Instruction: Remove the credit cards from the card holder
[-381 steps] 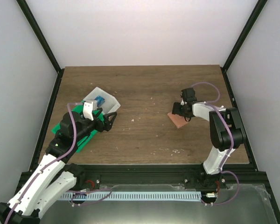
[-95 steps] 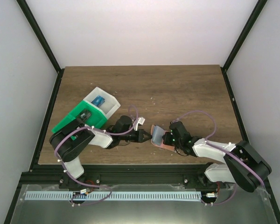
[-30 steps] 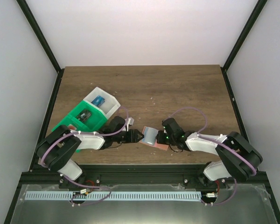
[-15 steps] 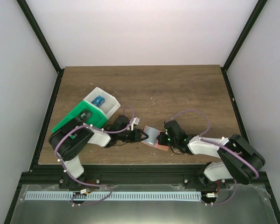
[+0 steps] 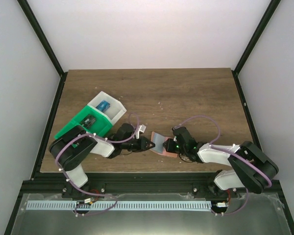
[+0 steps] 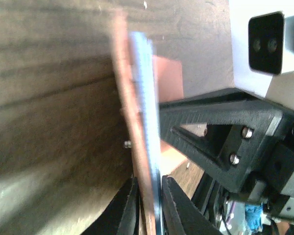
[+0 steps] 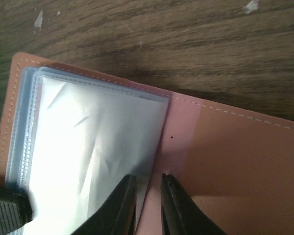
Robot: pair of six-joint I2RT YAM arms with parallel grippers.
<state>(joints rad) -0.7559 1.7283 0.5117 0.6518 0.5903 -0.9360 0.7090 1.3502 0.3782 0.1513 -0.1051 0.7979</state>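
The card holder (image 5: pixel 161 142) lies open near the table's front edge, between both grippers. My left gripper (image 5: pixel 149 143) is shut on its raised left flap. That flap shows edge-on in the left wrist view as a salmon and light blue sheet (image 6: pixel 139 107) pinched by my left gripper (image 6: pixel 148 210). My right gripper (image 5: pixel 173 146) stands over the fold. Its fingers (image 7: pixel 148 203) are a little apart astride the edge of the pale blue sleeves (image 7: pixel 93 142), beside the salmon panel (image 7: pixel 235 161). I cannot tell if the sleeves hold a card. A crumpled blue packet lies in the white tray.
A green tray (image 5: pixel 76 128) with a small dark item (image 5: pixel 90 121) sits at the left, and the white tray (image 5: pixel 118 110) adjoins it behind. Black frame posts stand at both table sides. The table's front rail runs close in front of the card holder.
My left gripper has closed onto the holder's raised flap. My right gripper's fingers have drawn closer together. Both arms moved a good way.
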